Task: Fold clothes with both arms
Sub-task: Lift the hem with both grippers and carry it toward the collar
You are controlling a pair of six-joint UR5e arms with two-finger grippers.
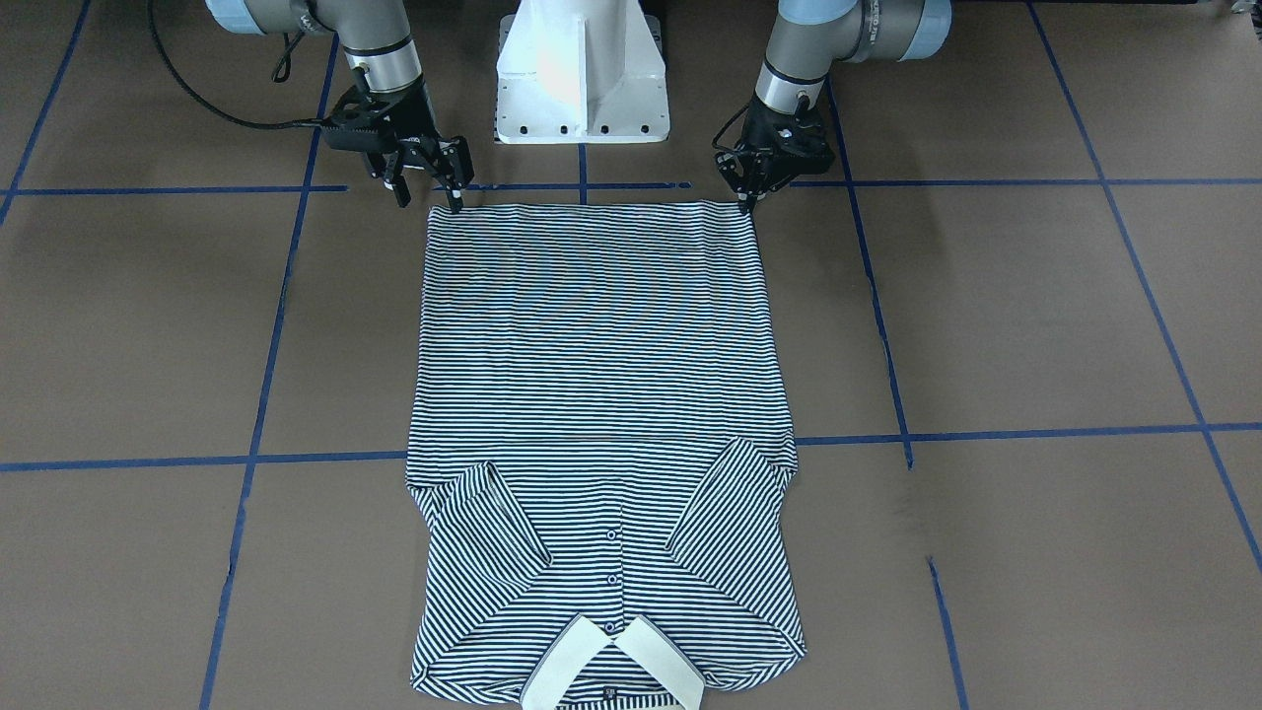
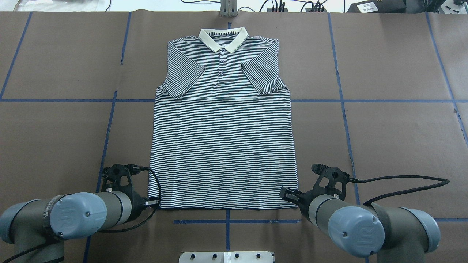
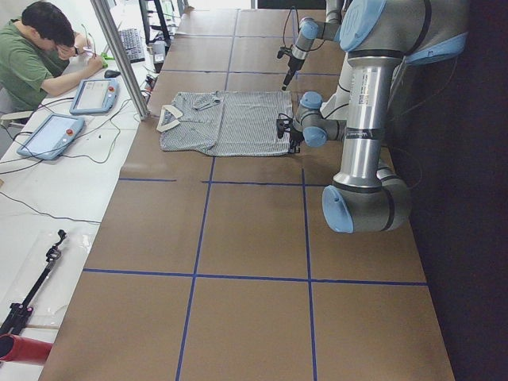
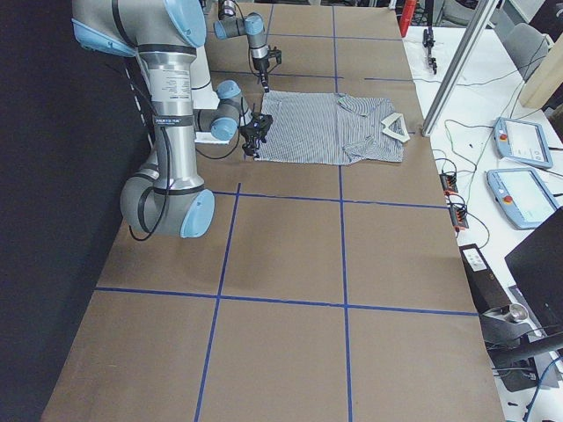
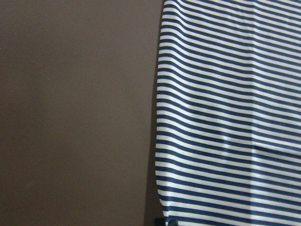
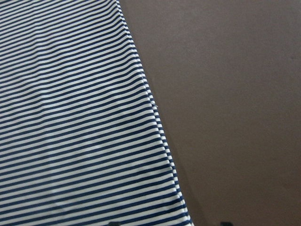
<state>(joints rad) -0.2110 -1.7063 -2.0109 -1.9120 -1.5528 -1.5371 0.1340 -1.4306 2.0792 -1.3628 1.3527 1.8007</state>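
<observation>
Brown table [image 1: 1035, 316] w/ blue tape grid [image 1: 1035, 432], white pedestal [image 1: 582, 69]; person [image 3: 36, 55] seated by, prob., 2 pendants [image 3: 95, 95].

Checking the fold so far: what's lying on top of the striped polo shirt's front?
Both short sleeves are folded inward onto the chest of the polo shirt, either side of the buttons. The fabric beneath them is covered, so nothing there can be checked.

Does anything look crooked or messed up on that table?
Nothing stands out. The striped shirt lies flat and straight, both sleeves folded in over the chest, collar neat. The left gripper and right gripper sit at its bottom corners.
</observation>
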